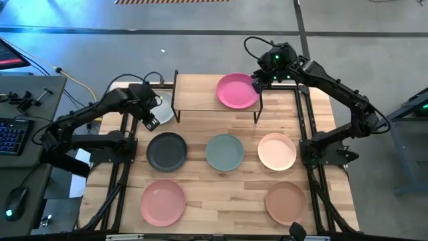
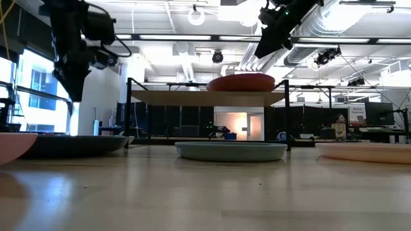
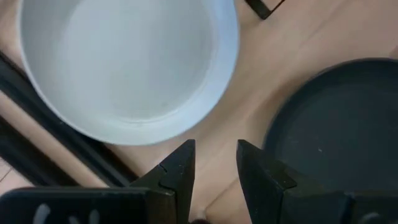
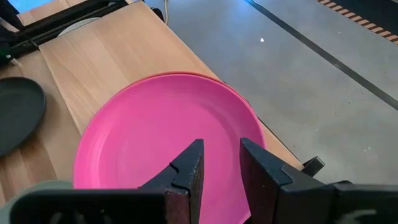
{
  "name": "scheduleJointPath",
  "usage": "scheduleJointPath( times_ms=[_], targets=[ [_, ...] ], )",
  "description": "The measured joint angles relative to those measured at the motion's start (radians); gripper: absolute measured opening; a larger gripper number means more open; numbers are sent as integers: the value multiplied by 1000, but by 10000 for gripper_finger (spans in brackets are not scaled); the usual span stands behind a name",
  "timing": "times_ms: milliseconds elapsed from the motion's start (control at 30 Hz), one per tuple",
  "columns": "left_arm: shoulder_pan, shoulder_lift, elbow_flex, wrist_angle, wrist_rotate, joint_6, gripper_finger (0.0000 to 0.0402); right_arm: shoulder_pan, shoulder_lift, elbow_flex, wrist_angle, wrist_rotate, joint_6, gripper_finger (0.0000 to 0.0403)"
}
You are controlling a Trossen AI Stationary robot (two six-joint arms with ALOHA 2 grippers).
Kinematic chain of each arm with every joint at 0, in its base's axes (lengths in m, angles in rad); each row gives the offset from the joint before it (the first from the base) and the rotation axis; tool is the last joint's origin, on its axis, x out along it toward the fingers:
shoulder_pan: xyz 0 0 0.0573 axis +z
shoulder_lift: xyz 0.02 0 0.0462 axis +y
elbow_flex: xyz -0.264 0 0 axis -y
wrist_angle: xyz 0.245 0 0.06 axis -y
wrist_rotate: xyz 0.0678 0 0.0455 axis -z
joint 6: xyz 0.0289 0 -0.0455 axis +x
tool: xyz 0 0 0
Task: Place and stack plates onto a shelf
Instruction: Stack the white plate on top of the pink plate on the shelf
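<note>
The shelf point(image 1: 200, 94) stands at the table's far edge. A magenta plate point(image 1: 237, 91) lies on its right half, and a thin terracotta rim point(image 4: 210, 77) peeks out from under it. My right gripper point(image 4: 221, 163) hovers open above the magenta plate's far-right edge, clear of it in the low view point(image 2: 266, 42). The white-grey plate point(image 3: 127, 62) rests on the table left of the shelf. My left gripper point(image 3: 214, 167) hangs open above bare table between that plate and the charcoal plate point(image 3: 339, 124).
Charcoal point(image 1: 167, 150), sage green point(image 1: 225, 152) and cream-peach point(image 1: 277, 151) plates lie in a middle row. Light pink point(image 1: 162, 202) and tan point(image 1: 285, 202) plates sit near the near edge. The shelf's left half point(image 1: 194, 90) is bare wood. Black frame rails point(image 1: 120, 174) run along both table sides.
</note>
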Motion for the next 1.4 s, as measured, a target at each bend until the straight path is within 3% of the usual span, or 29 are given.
scheduleJointPath(
  times_ms=[267, 667, 1200, 1400],
  targets=[
    [0, 40, -38, 106, 9, 22, 108, 0, 0, 0, 0, 0, 1, 83],
    [0, 176, -38, 179, 57, -162, 108, 0, 0, 0, -2, 0, -1, 83],
    [-56, 315, -38, 185, 54, -103, 108, 0, 0, 0, -41, 0, -1, 83],
    [-61, 346, -38, 192, 0, -103, 108, 0, 1, 0, -49, 0, -1, 83]
  ],
)
